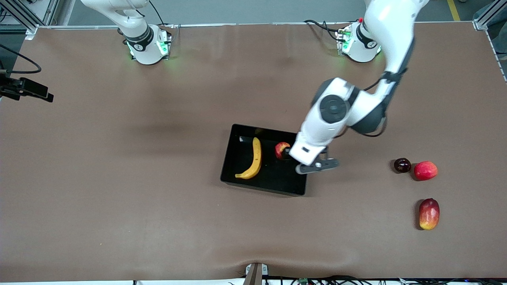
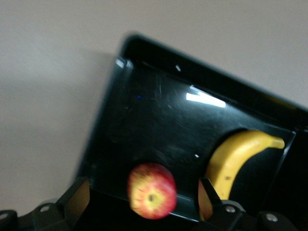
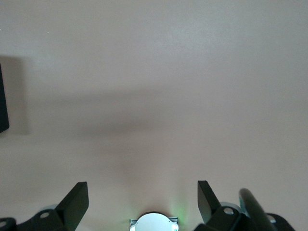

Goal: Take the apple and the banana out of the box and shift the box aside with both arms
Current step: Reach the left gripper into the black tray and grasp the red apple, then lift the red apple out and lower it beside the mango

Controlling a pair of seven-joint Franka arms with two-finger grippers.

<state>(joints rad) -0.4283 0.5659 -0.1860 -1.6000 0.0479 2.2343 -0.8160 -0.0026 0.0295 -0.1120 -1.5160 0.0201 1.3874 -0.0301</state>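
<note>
Nearest the front camera, inside the box [image 1: 233,166]: banana [image 1: 253,160], then apple [image 1: 281,150] just past it toward the left arm's end. Over that apple: left gripper [image 2: 144,204], spread wide, nothing held. Best lowered straight, fingers [image 2: 74,199] straddling the apple, clear of wall and banana, then closed gently. Farthest: right gripper [image 3: 143,202], also wide and empty, waiting over bare table [image 3: 154,72].
</note>
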